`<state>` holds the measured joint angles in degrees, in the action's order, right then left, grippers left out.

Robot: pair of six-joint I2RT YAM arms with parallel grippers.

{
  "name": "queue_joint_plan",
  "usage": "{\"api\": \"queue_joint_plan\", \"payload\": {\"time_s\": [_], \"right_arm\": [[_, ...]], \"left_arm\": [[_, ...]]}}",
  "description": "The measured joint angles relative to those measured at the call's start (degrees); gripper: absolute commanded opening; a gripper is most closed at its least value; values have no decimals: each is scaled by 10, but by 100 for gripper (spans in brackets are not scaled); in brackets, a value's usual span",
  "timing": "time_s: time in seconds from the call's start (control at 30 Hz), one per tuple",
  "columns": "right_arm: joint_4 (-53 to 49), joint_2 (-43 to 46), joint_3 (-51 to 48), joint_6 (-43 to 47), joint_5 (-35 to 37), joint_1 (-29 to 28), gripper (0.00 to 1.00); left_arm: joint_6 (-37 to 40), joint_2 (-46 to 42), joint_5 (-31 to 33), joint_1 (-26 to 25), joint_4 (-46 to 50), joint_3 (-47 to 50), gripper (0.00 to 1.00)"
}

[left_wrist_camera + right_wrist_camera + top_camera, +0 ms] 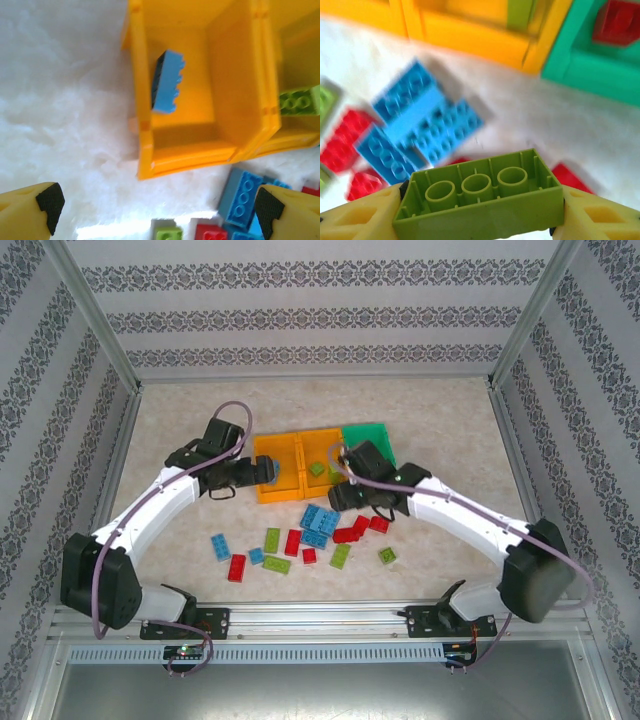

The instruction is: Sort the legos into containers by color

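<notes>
Left gripper [159,207]: yellow fingers with black pads spread wide, nothing between them; it hangs over the near left corner of the left orange plastic bin [145,140].
Brick in that bin: a blue studded plastic brick [167,82] stands on edge near the bin's left wall, with its studs turned toward the bin's middle and its long axis along that wall.
Right gripper [480,220]: yellow fingers pinch a lime green plastic brick [480,197] by its two short ends, above the table just on the near side of the bins.
Held brick's lie: the hollow underside, with three round tubes in a row, faces the wrist camera; the long axis runs from finger to finger.
Middle orange plastic bin [322,445]: a small lime brick [299,100] lies flat inside.
Green plastic bin [590,70]: at the right end of the row; a red brick [619,22], blurred, lies inside.
Row of bins: side by side about mid-way across the beige mottled table [450,420].
Loose bricks: a cluster of blue bricks [320,522] sits just near of the bins; red, lime and blue ones lie scattered between it and the table's near edge.
Lettering on studs: too blurred to tell.
</notes>
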<state>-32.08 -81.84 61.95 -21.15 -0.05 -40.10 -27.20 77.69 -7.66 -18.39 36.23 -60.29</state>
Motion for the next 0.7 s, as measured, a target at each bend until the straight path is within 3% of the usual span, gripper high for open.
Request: {"api": "queue_joint_plan", "payload": {"time_s": [0.23, 0.43, 0.7], "right_arm": [[26, -149, 156, -1, -16, 33, 49], [17, -255, 231, -14, -12, 59, 49], [-13, -328, 306, -14, -4, 73, 63]], "left_arm": [[-15, -64, 26, 2, 39, 98, 99], [-44, -115, 45, 4, 72, 143, 99], [-85, -149, 43, 5, 106, 187, 99]]}}
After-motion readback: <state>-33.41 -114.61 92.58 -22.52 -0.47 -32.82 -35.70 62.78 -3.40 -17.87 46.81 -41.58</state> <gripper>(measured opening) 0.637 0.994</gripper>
